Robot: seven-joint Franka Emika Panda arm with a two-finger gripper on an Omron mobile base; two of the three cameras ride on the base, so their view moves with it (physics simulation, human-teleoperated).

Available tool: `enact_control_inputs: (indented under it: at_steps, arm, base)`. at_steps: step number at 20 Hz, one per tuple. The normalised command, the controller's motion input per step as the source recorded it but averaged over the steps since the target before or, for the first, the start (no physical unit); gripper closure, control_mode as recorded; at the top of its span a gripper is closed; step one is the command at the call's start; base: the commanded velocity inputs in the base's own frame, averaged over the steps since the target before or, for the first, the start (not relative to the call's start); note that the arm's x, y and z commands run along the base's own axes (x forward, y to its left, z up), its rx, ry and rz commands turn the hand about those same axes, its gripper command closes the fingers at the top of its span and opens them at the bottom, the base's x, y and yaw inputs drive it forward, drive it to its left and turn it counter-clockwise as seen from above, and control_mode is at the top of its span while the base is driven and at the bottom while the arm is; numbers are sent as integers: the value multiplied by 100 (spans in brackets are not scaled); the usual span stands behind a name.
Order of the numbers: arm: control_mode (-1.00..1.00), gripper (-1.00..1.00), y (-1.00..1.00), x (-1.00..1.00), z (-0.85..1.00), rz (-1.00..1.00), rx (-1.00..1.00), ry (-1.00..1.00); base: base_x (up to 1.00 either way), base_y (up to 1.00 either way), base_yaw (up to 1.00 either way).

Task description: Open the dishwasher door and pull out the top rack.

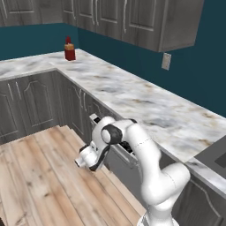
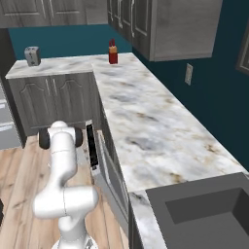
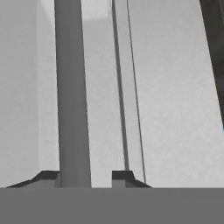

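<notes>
The dishwasher door (image 2: 110, 181) is a light-grey panel under the counter, tilted a little way out at its top, where its black control strip (image 2: 91, 147) shows. From the left side the door (image 1: 118, 164) sits just behind my arm's wrist. In the hand view the door's bar handle (image 3: 72, 109) runs lengthwise between the fingertips of my gripper (image 3: 85, 177). The left fingertip (image 3: 49, 176) sits against the bar. A gap separates the bar from the right fingertip (image 3: 122, 176), so the jaws stand loosely around it. The top rack is hidden behind the door.
A marble counter (image 1: 132, 95) runs above the dishwasher, with a red bottle (image 1: 69, 49) at its far corner and a toaster (image 2: 32, 55) further left. A sink (image 2: 204, 214) lies at the near right. Dark cabinet doors (image 1: 33, 103) flank a wooden floor (image 1: 39, 181).
</notes>
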Motion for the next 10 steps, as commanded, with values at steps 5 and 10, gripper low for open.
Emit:
enact_control_inputs:
  at_steps: [5,10]
  arm:
    - [-100,100,76,-40,-23,0,0,5]
    - [-100,100,63,-37,-42,0,0,3]
  base:
    - [0,0,0]
    - [0,0,0]
